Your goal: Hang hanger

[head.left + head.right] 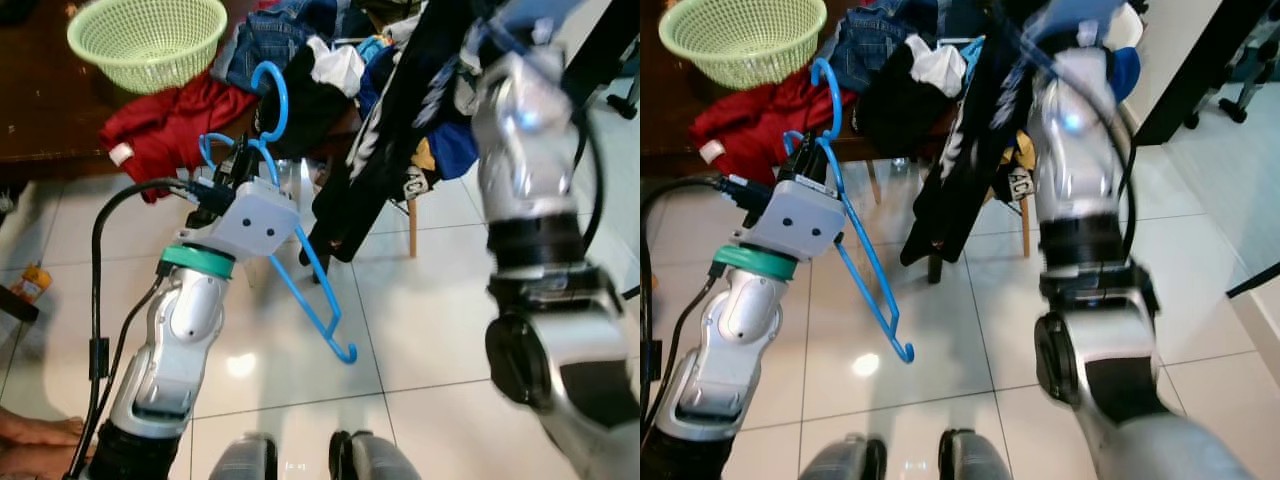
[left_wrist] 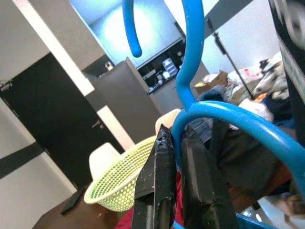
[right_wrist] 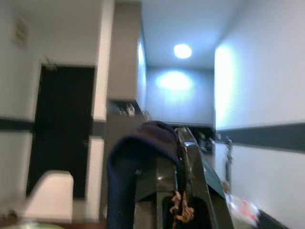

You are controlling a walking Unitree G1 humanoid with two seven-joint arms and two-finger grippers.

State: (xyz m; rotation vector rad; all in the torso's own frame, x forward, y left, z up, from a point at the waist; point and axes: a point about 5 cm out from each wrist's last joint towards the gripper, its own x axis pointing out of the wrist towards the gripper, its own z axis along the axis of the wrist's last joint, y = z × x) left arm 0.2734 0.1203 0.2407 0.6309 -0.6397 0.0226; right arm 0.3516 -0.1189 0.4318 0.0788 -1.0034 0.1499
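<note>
Between our left gripper's [image 2: 172, 191] black fingers [image 2: 155, 186] we see a bright blue hanger [image 1: 300, 250]. Beyond them sit a pale green perforated basket [image 1: 148, 40], a red garment [image 1: 165, 125], and dark navy fabric [image 3: 138, 167] over our right fingers.

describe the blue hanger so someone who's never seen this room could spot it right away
Start at the dark wooden table heaped with clothes and a green mesh basket. In front of it, the left gripper is shut on the blue hanger near its hook. It is the one bare plastic hanger, hanging over the white floor tiles.
</note>
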